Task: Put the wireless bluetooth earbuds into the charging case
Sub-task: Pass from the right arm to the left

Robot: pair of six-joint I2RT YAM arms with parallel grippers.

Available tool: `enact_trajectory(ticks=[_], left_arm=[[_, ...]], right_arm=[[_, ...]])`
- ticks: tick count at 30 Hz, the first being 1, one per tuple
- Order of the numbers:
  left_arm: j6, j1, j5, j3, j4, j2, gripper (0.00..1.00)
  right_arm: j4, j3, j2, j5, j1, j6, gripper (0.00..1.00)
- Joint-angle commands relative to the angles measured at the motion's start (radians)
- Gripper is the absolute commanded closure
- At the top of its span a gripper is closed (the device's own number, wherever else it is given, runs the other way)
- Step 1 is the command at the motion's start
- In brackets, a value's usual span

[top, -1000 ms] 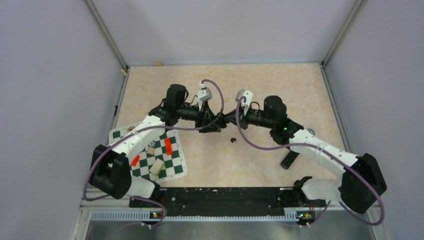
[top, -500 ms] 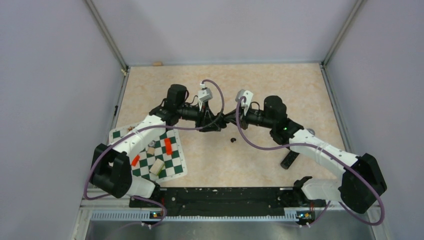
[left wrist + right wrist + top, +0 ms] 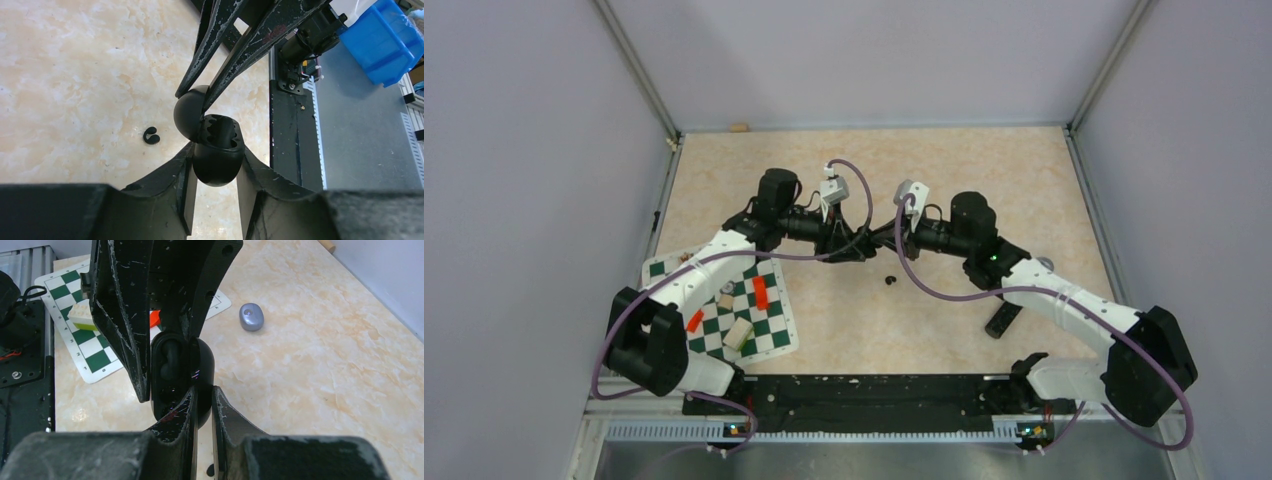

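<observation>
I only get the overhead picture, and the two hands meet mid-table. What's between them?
Observer: An open black case: the left hand grips its base, the right hand pinches its lid.
Operator: And the dark speck nearby?
Observer: Close up, a small black C-shaped piece lying loose on the table.
Operator: Anything I'm missing?
Observer: A grey-blue oval pebble past a corner of the checkered mat; the right wrist camera shows it.
</observation>
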Motion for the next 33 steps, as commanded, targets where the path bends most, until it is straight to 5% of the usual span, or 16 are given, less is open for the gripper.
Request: enact_trajectory(ticks=[1,10,13,19,27,33], left_arm=[[0.009,-0.001,0.022,0.013,0.035,0.003,0.66],[0.021,0.0,0.031,0.013,0.031,-0.005,0.81],[0.057,0.0,0.041,0.015,0.002,-0.017,0.82],[0.242,0.002,0.027,0.044,-0.163,-0.052,0.84],[0.579,0.016,-0.003,0.14,-0.491,-0.083,0.87],[0.73,0.087,0.031,0.192,-0.697,-0.094,0.89]], right_arm=[[0.021,0.023,-0.005,-0.011,0.018,-0.006,1.0],[0.019,0.024,-0.004,-0.016,0.018,-0.009,0.97],[-0.003,0.039,-0.006,-0.022,0.016,-0.016,0.68],[-0.122,0.118,-0.04,-0.117,-0.064,-0.018,0.36],[-0.384,0.225,-0.038,-0.301,-0.174,-0.15,0.32],[-0.356,0.142,0.045,-0.288,-0.173,-0.163,0.33]])
